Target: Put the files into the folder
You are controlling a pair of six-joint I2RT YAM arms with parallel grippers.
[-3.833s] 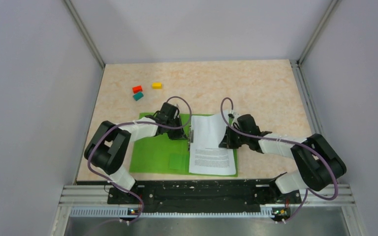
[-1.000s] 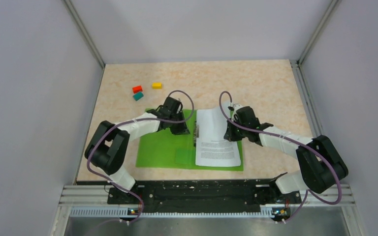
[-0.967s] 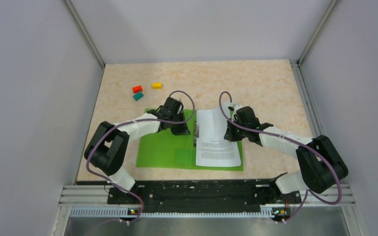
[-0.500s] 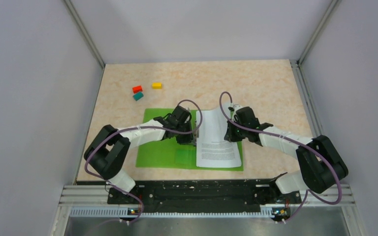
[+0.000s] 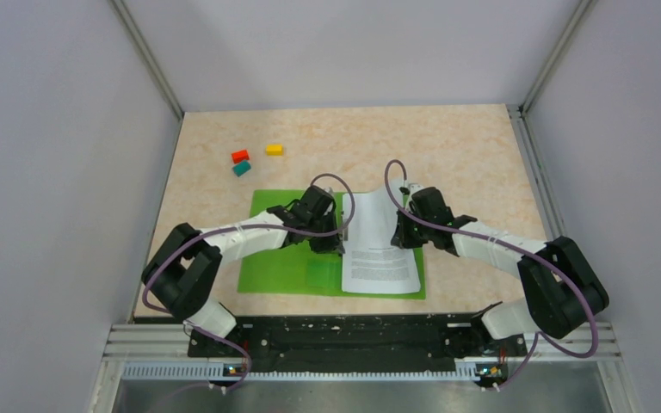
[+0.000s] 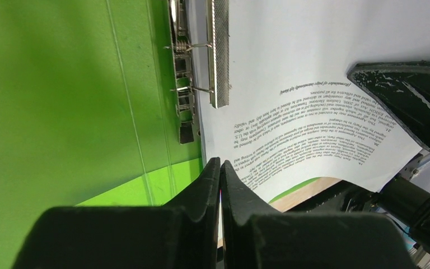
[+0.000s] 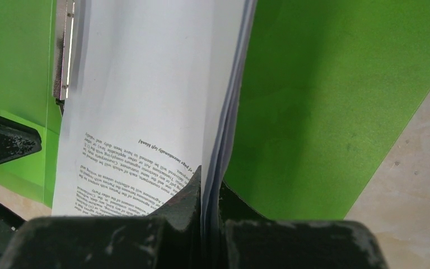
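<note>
The green folder (image 5: 275, 258) lies open on the table. The files (image 5: 379, 249) lie on its right half, their far part curled up. My right gripper (image 5: 398, 234) is shut on the files' right edge, and in the right wrist view (image 7: 208, 174) several sheets (image 7: 145, 84) sit between the jaws above the green cover (image 7: 325, 101). My left gripper (image 5: 334, 245) is shut and empty at the spine. In the left wrist view (image 6: 219, 162) it is just short of the metal clip (image 6: 218, 56), at the files' (image 6: 302, 67) left edge.
Red (image 5: 240, 156), yellow (image 5: 274, 149) and teal (image 5: 241, 169) blocks lie at the far left of the table (image 5: 447, 146). Grey walls close in on the left, right and back. The folder's near edge is close to the table's front edge.
My left gripper has moved a little right and nearer, staying close to the spine clip. The right gripper has kept its hold on the files and barely moved.
</note>
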